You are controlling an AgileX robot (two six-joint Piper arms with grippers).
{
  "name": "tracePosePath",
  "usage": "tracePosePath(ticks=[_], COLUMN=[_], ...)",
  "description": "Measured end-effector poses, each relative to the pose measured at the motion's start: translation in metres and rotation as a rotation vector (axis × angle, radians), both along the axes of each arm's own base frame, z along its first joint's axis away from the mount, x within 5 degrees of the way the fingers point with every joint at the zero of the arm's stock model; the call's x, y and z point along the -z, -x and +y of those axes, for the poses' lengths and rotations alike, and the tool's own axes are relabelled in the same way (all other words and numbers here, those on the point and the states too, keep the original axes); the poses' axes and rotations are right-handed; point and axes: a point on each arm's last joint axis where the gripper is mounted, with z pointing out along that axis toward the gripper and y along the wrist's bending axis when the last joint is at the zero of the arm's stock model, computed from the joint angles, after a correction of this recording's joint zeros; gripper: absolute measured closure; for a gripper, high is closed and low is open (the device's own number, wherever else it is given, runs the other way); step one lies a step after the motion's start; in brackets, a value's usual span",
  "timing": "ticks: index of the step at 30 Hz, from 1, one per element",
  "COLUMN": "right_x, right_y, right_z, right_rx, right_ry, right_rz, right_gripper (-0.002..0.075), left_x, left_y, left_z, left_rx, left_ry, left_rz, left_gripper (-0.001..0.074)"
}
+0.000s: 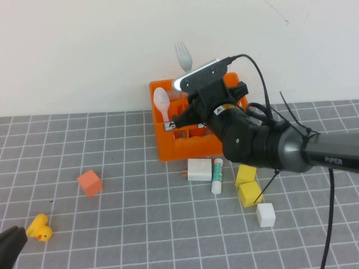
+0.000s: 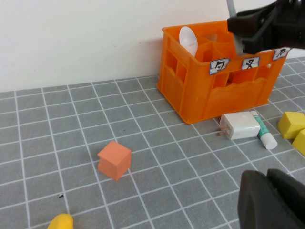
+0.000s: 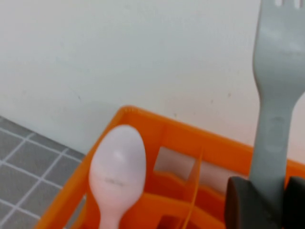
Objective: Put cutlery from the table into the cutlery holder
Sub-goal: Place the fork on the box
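One fork (image 3: 276,109) in right gripper (image 3: 267,202) above holder rim (image 3: 157,121)

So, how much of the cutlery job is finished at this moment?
Done: the pink spoon stands in the orange cutlery holder. In hand: the right gripper, above the holder, has its jaws shut on the grey fork, tines up. Left: lowering the fork in; no knife is visible. The left gripper is parked, shut.
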Motion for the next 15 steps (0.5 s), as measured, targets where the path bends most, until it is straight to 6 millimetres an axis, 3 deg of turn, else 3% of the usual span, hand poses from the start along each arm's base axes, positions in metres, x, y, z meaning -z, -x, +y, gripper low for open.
tracePosePath(ticks=[3, 10, 13, 15], right_x=[0.010, 0.015, -0.001, -0.025], right_y=[-0.001, -0.002, -0.001, 0.003], right_z=[0.000, 0.000, -0.001, -0.001], right_rx=[0.006, 0.019, 0.018, 0.016], right_ry=[0.007, -0.012, -0.035, -0.071], right_rz=[0.011, 0.021, 0.001, -0.037], right_gripper=[0.0543, 0.0340, 0.0319, 0.0335], left_x=[0.000, 0.000, 0.000, 0.000], left_y=[0.000, 0.000, 0.000, 0.000], left_z=[0.000, 0.000, 0.000, 0.000], left_rx=[0.000, 0.000, 0.000, 0.000], left_ry=[0.000, 0.000, 0.000, 0.000], left_rz=[0.000, 0.000, 0.000, 0.000], left_gripper=[0.0735, 0.0735, 0.0735, 0.0735])
